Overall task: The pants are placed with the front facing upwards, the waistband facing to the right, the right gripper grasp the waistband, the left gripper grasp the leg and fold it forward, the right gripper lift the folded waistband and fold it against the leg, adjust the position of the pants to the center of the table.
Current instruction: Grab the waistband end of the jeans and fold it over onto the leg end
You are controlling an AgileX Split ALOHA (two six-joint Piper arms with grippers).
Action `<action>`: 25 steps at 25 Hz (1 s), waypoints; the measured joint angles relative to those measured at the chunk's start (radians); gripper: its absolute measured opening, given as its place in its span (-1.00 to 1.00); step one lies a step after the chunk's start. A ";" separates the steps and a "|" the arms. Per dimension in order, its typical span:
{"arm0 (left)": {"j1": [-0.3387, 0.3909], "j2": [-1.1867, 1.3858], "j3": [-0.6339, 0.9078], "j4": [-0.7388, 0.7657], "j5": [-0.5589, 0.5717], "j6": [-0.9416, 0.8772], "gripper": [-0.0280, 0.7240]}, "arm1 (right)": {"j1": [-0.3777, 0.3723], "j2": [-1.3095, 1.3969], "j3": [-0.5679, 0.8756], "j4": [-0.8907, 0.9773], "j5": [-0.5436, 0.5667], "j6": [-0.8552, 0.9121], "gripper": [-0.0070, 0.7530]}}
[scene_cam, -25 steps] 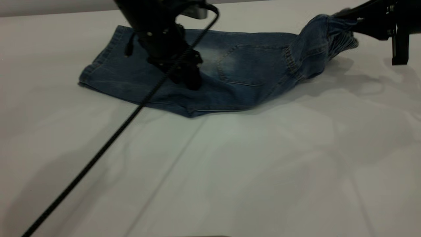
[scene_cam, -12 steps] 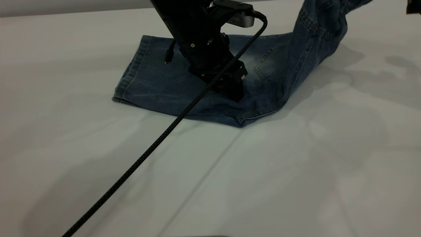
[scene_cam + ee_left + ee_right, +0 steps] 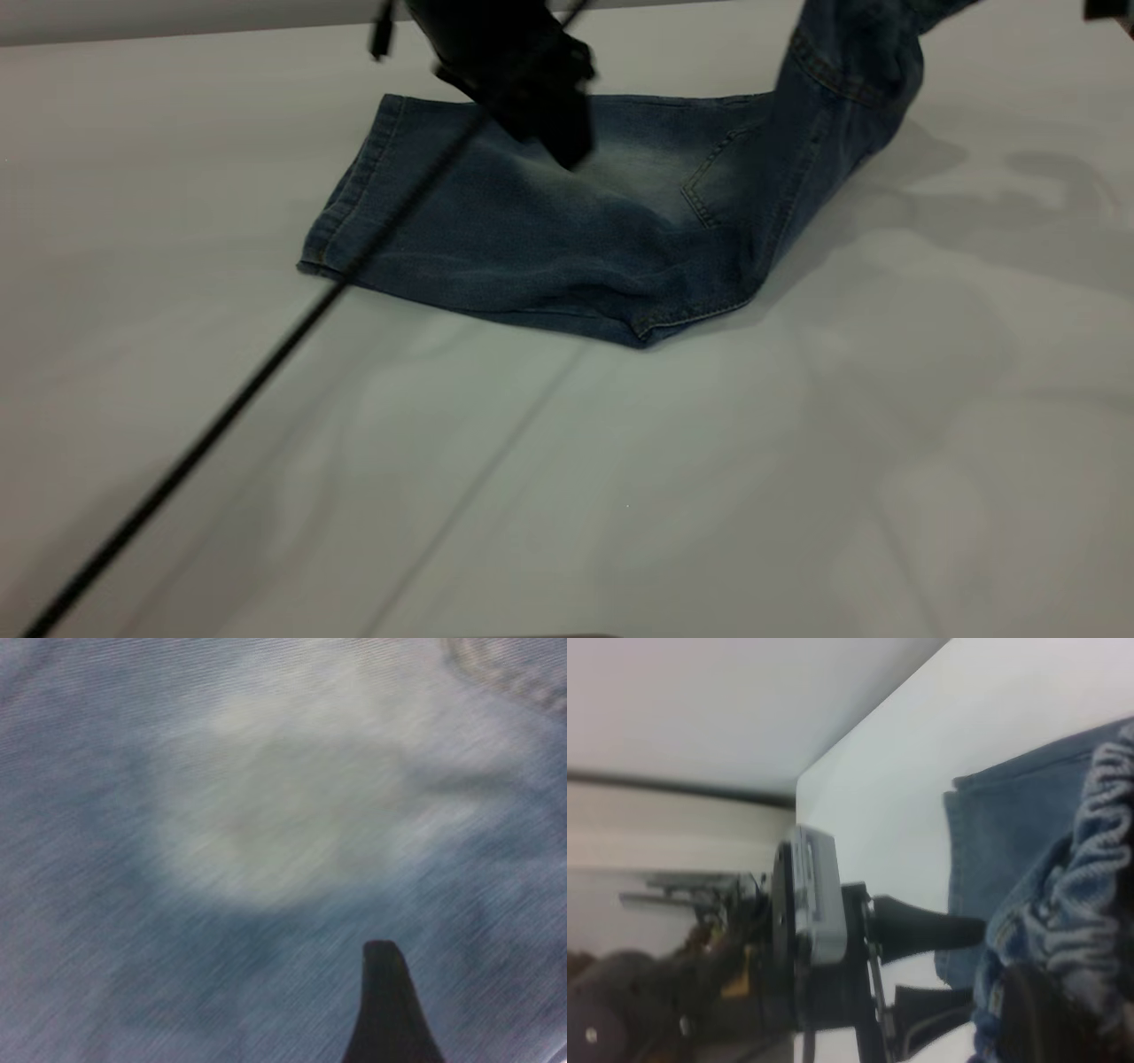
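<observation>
I've got the short blue denim pants point(image 3: 567, 221) lying folded on the big white matte table point(image 3: 709, 461), leg end flat at left, waist end hauled up off the top right of the exterior view. My bulky black left gripper point(image 3: 554, 115) hovers just over the faded patch; it's part open. The right gripper point(image 3: 1045, 1010) is clamped on the ruched elastic waistband point(image 3: 1090, 895).

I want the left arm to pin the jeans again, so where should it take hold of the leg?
Probably the hem at the left end of the pants, from above: it lies flat and clear, while the waistband end is lifted up at the right.
</observation>
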 joint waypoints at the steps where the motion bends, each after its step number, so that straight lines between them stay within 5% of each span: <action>1: 0.013 -0.001 0.000 0.034 0.025 -0.015 0.19 | 0.017 0.000 -0.018 -0.002 0.000 0.000 -0.85; 13: 0.077 0.039 0.090 0.185 0.087 -0.108 0.19 | 0.222 0.000 -0.143 -0.007 0.004 -0.004 -0.85; 25: 0.065 0.094 0.099 0.159 0.075 -0.111 0.19 | 0.260 0.000 -0.146 -0.002 0.007 -0.005 -0.85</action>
